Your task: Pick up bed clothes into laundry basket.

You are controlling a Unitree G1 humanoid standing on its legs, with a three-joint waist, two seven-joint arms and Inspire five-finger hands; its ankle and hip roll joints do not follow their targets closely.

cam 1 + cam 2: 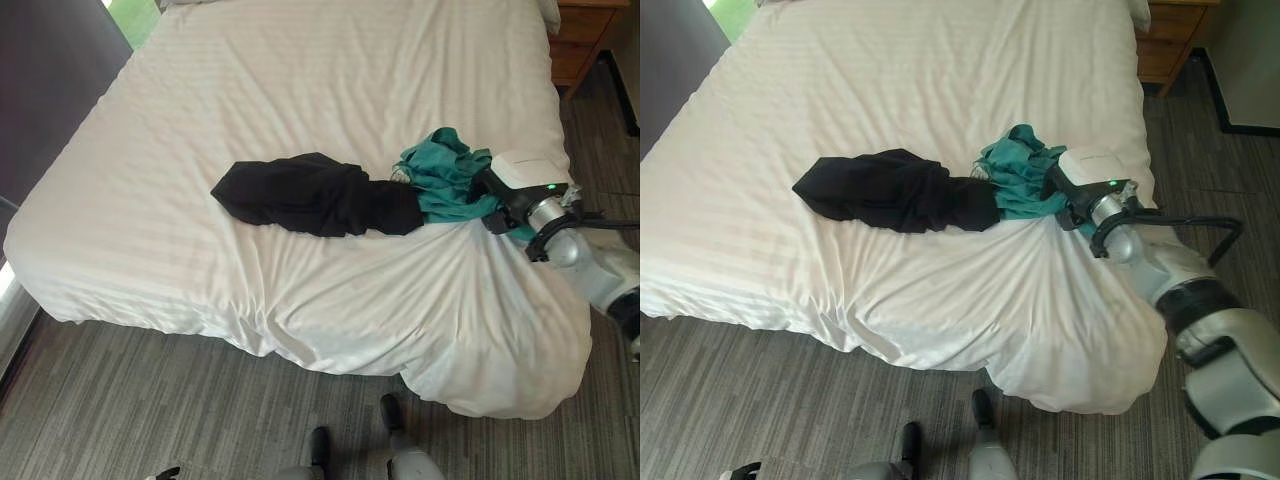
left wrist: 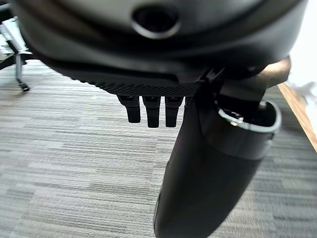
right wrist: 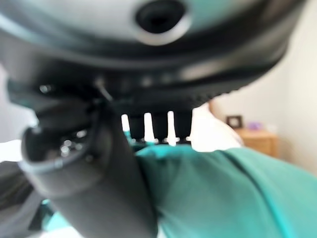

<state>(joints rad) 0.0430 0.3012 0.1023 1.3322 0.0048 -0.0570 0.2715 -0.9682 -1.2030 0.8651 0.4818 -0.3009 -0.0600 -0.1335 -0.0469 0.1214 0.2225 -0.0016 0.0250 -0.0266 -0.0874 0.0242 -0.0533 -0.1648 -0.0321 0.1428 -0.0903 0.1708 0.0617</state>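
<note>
Right hand on the teal garment, first pick not yet lifted.

Your right hand (image 1: 1072, 195) sits on the teal garment (image 1: 440, 175) near the bed's (image 1: 300, 90) right edge, its fingers (image 3: 157, 125) reaching down into the cloth; whether they have closed on it you cannot tell, since the fabric hides their tips. The black garment (image 1: 310, 195) lies just beside the teal one, touching it, so a pull may well drag both. Your left hand (image 2: 198, 163) hangs over the carpet (image 2: 59, 148), fingers relaxed and empty, likely kept clear while the right works.
</note>
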